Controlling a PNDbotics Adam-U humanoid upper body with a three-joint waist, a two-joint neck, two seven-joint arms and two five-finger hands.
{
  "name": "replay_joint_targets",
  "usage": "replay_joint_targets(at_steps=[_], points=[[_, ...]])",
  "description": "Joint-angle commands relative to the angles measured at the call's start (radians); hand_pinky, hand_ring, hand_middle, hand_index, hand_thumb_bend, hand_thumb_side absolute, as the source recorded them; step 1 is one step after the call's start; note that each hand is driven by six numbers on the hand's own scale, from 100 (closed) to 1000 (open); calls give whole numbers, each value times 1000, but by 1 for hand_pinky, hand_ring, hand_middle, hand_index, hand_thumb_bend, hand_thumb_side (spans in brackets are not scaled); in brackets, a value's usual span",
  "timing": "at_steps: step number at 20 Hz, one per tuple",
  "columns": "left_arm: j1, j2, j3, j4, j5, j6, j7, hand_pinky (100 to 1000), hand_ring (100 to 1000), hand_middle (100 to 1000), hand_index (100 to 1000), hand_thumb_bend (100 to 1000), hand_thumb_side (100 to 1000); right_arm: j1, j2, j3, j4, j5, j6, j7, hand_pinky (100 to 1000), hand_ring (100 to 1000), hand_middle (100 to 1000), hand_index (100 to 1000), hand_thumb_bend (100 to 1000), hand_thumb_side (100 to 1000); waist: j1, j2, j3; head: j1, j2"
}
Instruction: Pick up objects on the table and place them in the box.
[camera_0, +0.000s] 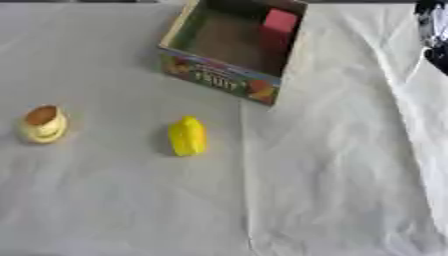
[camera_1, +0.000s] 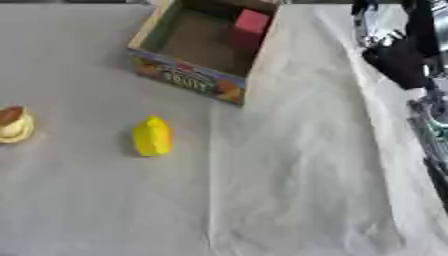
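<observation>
one in the box, two left on the table

the right hand (camera_1: 398, 60) hung at the far right edge, beside the box (camera_0: 219, 80); whether its fingers held anything could not be told. a red block (camera_0: 280, 22) sat inside. a yellow fruit-like piece (camera_0: 187, 136) and a tan round item (camera_0: 44, 123) lay on the table (camera_0: 332, 190), unpicked.

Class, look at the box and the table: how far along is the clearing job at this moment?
Done: one red block already sits inside the box. In hand: nothing that shows; the right arm hangs at the right edge, away from the objects, its hand not clearly visible. Left: the yellow object and the small cream, brown-topped object lie on the table, outside the box.
</observation>
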Motion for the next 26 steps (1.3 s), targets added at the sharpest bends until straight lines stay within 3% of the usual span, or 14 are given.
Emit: replay_joint_targets(at_steps=[1, 4, 8, 12, 14, 15, 20, 26], points=[[-9, 21, 9, -18, -2, -1, -2, 717, 725, 661, 842, 100, 383, -7, -21, -11, -15, -5, -1, 1, 888, 778, 754, 779, 100, 536, 1, -15, 1, 4, -14], [-8, 45, 6, -18, -11, 6, -8, 720, 728, 666, 846, 100, 363, -6, -22, -11, -15, -5, -1, 1, 888, 778, 754, 779, 100, 536, 2, -16, 1, 4, -14], [15, 156, -20, -18, -63, 71, -59, 734, 746, 696, 868, 116, 313, -6, -24, -10, -15, -6, -1, 2, 888, 778, 754, 780, 100, 533, 5, -18, -2, 9, -14], [47, 344, -75, -5, -145, 205, -208, 760, 771, 730, 900, 248, 341, -8, -29, -7, -15, -6, -2, 3, 888, 778, 754, 780, 100, 526, 10, -22, -3, 11, -14], [49, 429, -101, 22, -180, 242, -313, 771, 785, 747, 913, 281, 366, -8, -31, -6, -15, -7, -3, 4, 888, 779, 754, 780, 100, 523, 12, -25, -2, 11, -12], [49, 465, -112, 39, -197, 252, -366, 789, 803, 771, 929, 342, 339, -8, -31, -5, -15, -7, -3, 4, 888, 779, 754, 780, 100, 527, 13, -26, -2, 12, -13], [40, 587, -161, 131, -245, 254, -584, 823, 831, 803, 934, 510, 354, -11, -38, 3, -15, -10, -1, 11, 888, 779, 754, 780, 100, 517, 16, -30, -3, 13, -14], [-29, 626, -201, 204, -224, 227, -689, 834, 840, 812, 930, 581, 261, -19, -41, 13, -15, -15, 0, 23, 889, 779, 754, 779, 100, 523, 18, -33, -5, 14, -16]])
